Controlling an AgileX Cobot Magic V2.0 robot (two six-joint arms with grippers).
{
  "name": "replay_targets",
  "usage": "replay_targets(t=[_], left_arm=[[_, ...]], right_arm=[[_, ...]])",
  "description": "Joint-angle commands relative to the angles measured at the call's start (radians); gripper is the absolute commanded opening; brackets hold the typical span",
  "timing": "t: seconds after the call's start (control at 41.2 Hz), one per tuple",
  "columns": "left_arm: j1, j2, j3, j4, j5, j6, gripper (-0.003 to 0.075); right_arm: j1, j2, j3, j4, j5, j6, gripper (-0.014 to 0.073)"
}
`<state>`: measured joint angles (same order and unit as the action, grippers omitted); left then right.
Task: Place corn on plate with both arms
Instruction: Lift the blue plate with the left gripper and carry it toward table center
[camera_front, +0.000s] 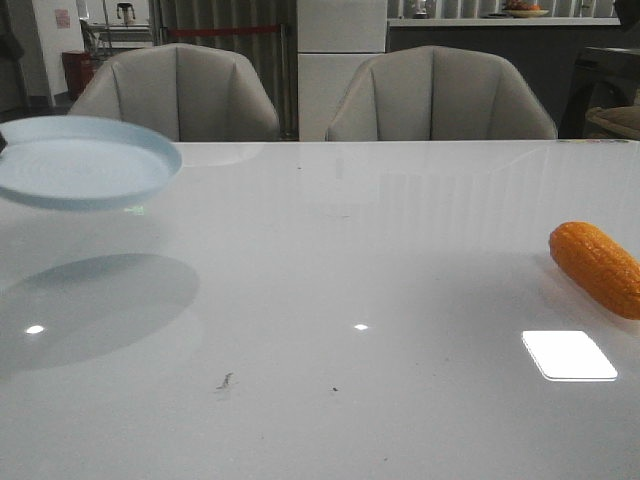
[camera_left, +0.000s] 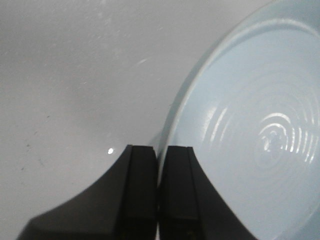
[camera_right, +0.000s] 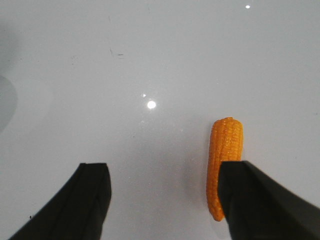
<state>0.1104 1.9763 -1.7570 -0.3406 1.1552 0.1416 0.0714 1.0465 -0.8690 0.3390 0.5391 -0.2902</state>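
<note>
The pale-blue plate (camera_front: 80, 160) hangs above the table at the far left, with its shadow below it. My left gripper (camera_left: 159, 150) is shut on the plate's rim (camera_left: 172, 120); the gripper itself is out of the front view. The orange corn (camera_front: 597, 266) lies on the table at the right edge. In the right wrist view the corn (camera_right: 224, 150) lies partly behind one fingertip (camera_right: 240, 172). My right gripper (camera_right: 165, 167) is open and empty, above the table, with the corn at the inner side of that finger.
The white glossy table (camera_front: 330, 260) carries bright light reflections (camera_front: 568, 354). Two grey chairs (camera_front: 175, 90) (camera_front: 440, 95) stand behind the far edge. A few small dark specks (camera_front: 226, 381) mark the table near the front.
</note>
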Motion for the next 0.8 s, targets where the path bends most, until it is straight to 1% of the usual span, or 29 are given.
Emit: replay_targets(t=[0.0,0.146,0.34,0.486,0.559,0.656,0.777], left_arm=[[-0.025,-0.069,-0.09,-0.104,0.029,-0.003,0.0094],[-0.089,-0.069,-0.12,-0.172,0.032,-0.003,0.0094],[-0.241,-0.048,-0.12,-0.175,0.032,-0.003,0.0096],[-0.35,-0.008,-0.12,-0.159,0.032,-0.003,0.0096],[-0.399,0.02,-0.12,-0.126,0.032,-0.009,0.0096],[-0.447,0.049,-0.118,-0.08,0.028,-0.016,0.0096],[-0.483,0.092,-0.116,-0.065,0.019,-0.018,0.0096]], right_arm=[[0.001,-0.014,-0.036,0.019,-0.059,0.0,0.0559],[0.001,-0.014,-0.036,0.019,-0.059,0.0,0.0559],[0.001,-0.014,-0.036,0.019,-0.059,0.0,0.0559],[0.001,-0.014,-0.036,0.019,-0.059,0.0,0.0559],[0.001,-0.014,-0.036,0.019,-0.059,0.0,0.0559],[0.001,-0.014,-0.036,0.019,-0.059,0.0,0.0559],[0.001,-0.014,-0.036,0.019,-0.059,0.0,0.0559]])
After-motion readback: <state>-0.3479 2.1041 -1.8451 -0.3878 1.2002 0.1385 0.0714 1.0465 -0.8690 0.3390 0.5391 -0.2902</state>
